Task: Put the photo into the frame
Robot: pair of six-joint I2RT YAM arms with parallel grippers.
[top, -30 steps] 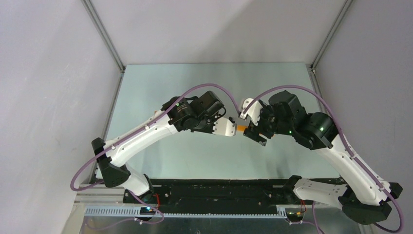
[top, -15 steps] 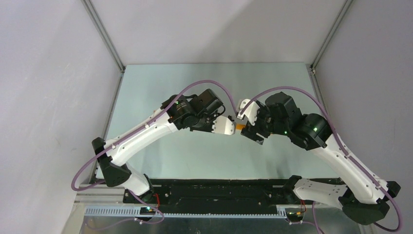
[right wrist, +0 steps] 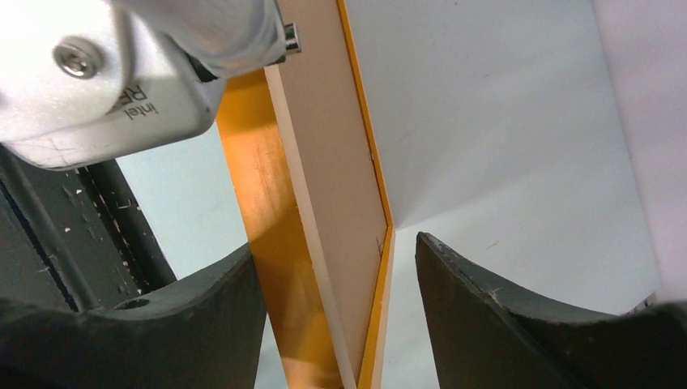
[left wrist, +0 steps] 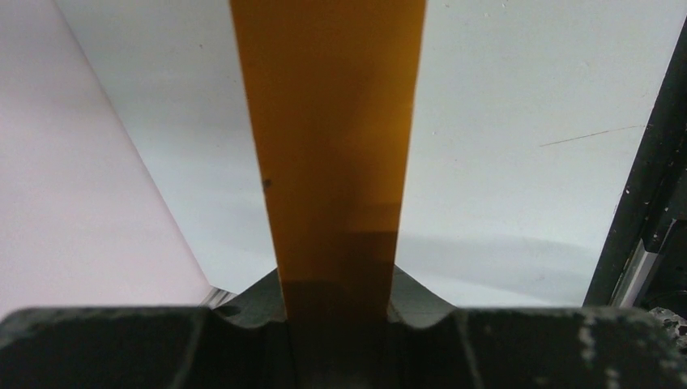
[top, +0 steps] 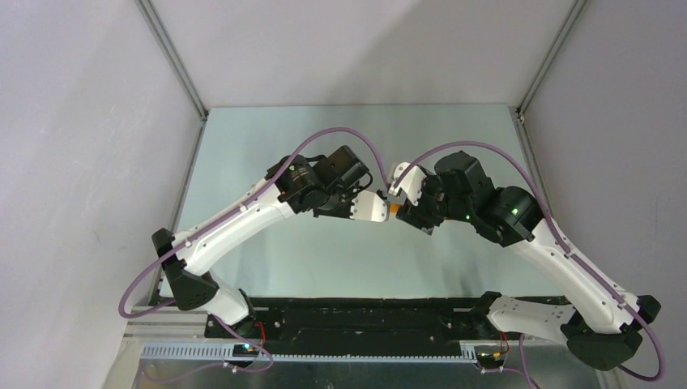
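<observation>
Pale grey-green table [top: 324, 259]; black mounting rail [top: 364, 320] along near edge.

1. On the silver camera housing [right wrist: 121, 77], seen from the right wrist, I can read the small dark word "intel". It stands upside down in that view.
2. Right by it on the same housing are two larger dark capitals, "RE", also upside down. They run off where the housing curves away, so I cannot make out the rest of the word.
3. That housing sits at the upper left of the right wrist view, just beside the orange edge of the frame [right wrist: 267, 203].
4. From the top view, any marking on the arms is too small for me to read.
</observation>
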